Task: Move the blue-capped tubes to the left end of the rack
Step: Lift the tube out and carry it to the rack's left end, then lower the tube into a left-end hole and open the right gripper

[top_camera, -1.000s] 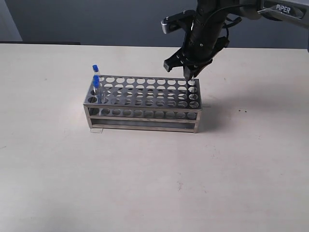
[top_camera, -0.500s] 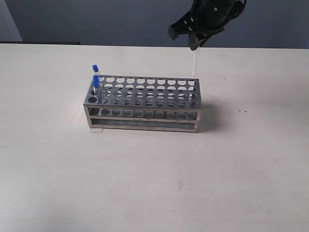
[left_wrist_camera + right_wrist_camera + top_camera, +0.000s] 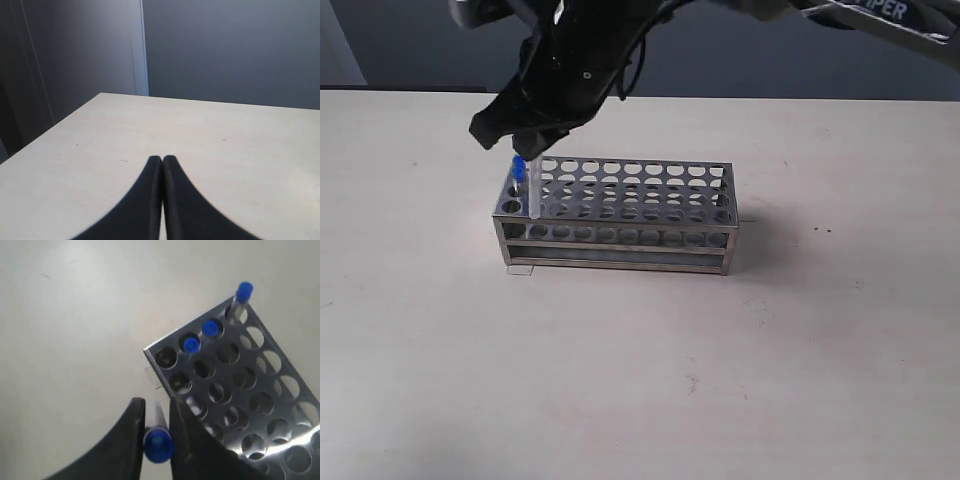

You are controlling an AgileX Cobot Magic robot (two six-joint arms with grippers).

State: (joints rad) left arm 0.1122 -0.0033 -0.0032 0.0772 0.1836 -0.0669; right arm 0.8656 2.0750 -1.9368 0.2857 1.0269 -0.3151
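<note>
Pinching just under its cap, the right gripper (image 3: 156, 409) held one of the blue-capped tubes (image 3: 159, 445) at the left end of the rack (image 3: 620, 264), where three others (image 3: 190, 344) already stood in the end column. One empty hole (image 3: 166, 356) remained in that column. To my eye the tube wanted squaring upright over it before lowering, or its tip might catch the metal. The left gripper (image 3: 163, 167) sat pressed shut on nothing, over bare table (image 3: 225, 140)

Lab, test-tube rack (image 3: 620, 222), pale table (image 3: 620, 380)
</note>
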